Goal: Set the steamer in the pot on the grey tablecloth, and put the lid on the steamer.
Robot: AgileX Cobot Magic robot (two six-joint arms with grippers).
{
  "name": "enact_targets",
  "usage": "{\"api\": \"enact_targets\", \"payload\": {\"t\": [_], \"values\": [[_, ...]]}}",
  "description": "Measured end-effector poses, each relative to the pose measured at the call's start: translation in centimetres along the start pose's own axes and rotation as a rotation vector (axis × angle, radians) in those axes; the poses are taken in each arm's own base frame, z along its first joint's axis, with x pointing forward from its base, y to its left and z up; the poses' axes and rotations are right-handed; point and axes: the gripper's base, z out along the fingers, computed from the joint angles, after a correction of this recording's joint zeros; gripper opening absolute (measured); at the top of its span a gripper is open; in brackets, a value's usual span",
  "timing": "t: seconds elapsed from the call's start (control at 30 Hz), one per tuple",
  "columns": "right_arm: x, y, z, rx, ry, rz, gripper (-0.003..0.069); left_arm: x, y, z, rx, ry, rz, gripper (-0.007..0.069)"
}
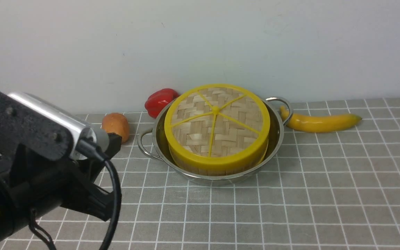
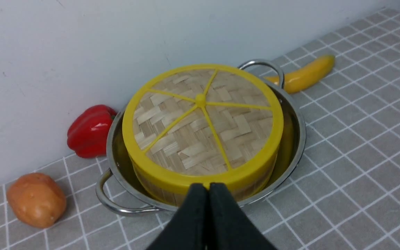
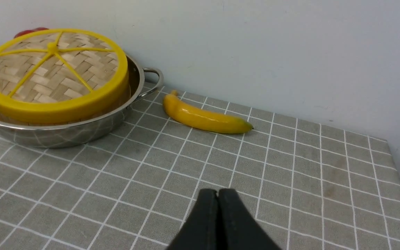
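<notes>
Left gripper: both fingers pressed flat against each other, clenched with nothing between them. Right gripper: same, fingers closed on each other, nothing held.

Lid sat flat on the steamer. Its yellow rim covered the steamer's top all round, so only a strip of bamboo wall showed beneath. Steamer sat inside the pot, with a ring of shiny metal visible around it. Pot stood on the grey tablecloth, close to the wall.

Relative to the left jaws:
- The pot-steamer-lid stack was straight ahead, with the lid's near rim well beyond the tips. There was no contact.
- Red pepper was beyond the pot against the wall, off to the robot's left.
- Orange-brown potato-like piece was further to that side, apart from the pot handle.
- Banana was beyond the pot on the robot's right, one end just beside the far handle.

Relative to the right jaws:
- The tips pointed over bare cloth.
- The banana lay ahead, between the tips and the wall.
- The pot was ahead toward the robot's left, well apart from the tips.

In the front view, the left arm was raised, off to the left of the pot.
</notes>
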Motion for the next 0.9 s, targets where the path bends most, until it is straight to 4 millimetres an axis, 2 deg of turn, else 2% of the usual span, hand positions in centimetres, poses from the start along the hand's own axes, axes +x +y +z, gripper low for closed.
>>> {"api": "enact_targets", "payload": {"t": [0.43,0.57,0.63,0.7,0.8,0.9], "values": [[0.1,0.8,0.0,-0.093,0.019,0.090,0.0015,0.3,0.0,0.3,0.001,0.006,-0.002,0.0002],[0.2,1.1,-0.1,-0.118,0.025,0.115,0.0034,1.2,1.2,-1.6,-0.090,-0.028,0.136,0.0012],[0.2,1.1,-0.1,-0.123,0.026,0.120,0.0043,2.3,2.0,-2.9,-0.160,-0.037,0.140,0.0012],[0.2,1.2,-0.1,-0.127,0.027,0.123,0.0054,4.6,2.9,-4.6,-0.268,-0.043,0.119,0.0020],[0.2,1.2,-0.1,-0.136,0.029,0.133,0.0064,6.8,3.2,-5.9,-0.356,-0.054,0.097,0.0023],[0.2,1.3,-0.1,-0.142,0.030,0.140,0.0085,10.1,3.0,-7.6,-0.480,-0.089,0.067,0.0033]]}}
